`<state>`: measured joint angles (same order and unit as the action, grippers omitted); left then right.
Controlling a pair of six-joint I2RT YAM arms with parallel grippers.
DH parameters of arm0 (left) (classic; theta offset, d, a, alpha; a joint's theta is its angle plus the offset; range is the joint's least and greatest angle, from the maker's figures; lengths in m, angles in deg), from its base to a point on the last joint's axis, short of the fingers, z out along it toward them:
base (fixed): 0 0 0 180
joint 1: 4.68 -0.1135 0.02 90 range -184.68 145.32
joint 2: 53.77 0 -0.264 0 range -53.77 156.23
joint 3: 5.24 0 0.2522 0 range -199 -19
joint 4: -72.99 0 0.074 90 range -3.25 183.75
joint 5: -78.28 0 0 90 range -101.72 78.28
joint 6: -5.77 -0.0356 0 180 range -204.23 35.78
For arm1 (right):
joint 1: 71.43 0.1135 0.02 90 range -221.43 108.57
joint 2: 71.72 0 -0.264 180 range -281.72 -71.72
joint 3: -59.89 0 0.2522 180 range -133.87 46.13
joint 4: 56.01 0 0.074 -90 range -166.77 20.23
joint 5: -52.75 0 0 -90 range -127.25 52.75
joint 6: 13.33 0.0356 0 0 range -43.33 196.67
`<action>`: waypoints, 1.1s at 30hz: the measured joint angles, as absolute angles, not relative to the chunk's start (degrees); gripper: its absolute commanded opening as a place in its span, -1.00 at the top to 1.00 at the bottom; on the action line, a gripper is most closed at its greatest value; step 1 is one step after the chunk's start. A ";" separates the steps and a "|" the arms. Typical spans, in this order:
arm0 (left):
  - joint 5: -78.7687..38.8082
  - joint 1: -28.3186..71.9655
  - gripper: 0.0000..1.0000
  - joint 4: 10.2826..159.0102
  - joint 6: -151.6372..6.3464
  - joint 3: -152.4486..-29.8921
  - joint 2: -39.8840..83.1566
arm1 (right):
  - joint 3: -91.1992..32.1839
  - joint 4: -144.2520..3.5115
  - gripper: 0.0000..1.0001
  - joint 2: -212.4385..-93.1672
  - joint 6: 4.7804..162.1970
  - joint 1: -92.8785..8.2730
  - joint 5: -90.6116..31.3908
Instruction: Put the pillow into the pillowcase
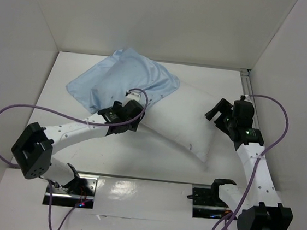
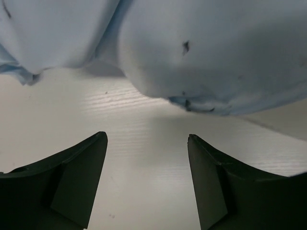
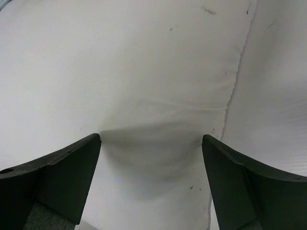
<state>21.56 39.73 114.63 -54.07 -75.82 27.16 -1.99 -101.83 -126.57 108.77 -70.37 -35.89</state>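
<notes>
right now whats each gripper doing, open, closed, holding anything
left gripper: open, holding nothing; the pillowcase lies just ahead.
right gripper: open, holding nothing; the pillow is right in front.

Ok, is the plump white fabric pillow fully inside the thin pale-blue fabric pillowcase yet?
No, the top view shows much of the pillow lying bare outside the pillowcase.

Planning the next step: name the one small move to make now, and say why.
Probably close the right gripper on the pillow and push it toward the pillowcase: its jaws stand open at the pillow's bare end, and roughly half the pillow lies outside the case.
</notes>
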 measured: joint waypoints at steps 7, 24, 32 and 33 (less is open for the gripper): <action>21.91 37.80 -0.36 104.77 -54.20 -75.99 34.22 | -2.65 -105.08 -0.98 -126.07 107.63 -71.33 -32.52; 23.26 33.91 1.00 101.91 -55.65 -80.23 40.75 | -3.32 -111.97 -0.98 -127.69 97.73 -70.94 -17.18; 17.25 38.48 1.00 108.77 -55.32 -91.05 41.36 | 3.78 -100.65 1.00 -131.69 107.74 -57.74 -14.73; 16.47 40.73 1.00 111.02 -55.41 -95.10 42.06 | 2.84 -100.10 1.00 -132.56 109.65 -55.97 -16.10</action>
<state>16.47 40.73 111.02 -55.41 -95.10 42.06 2.84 -100.10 -132.56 109.65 -55.97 -16.10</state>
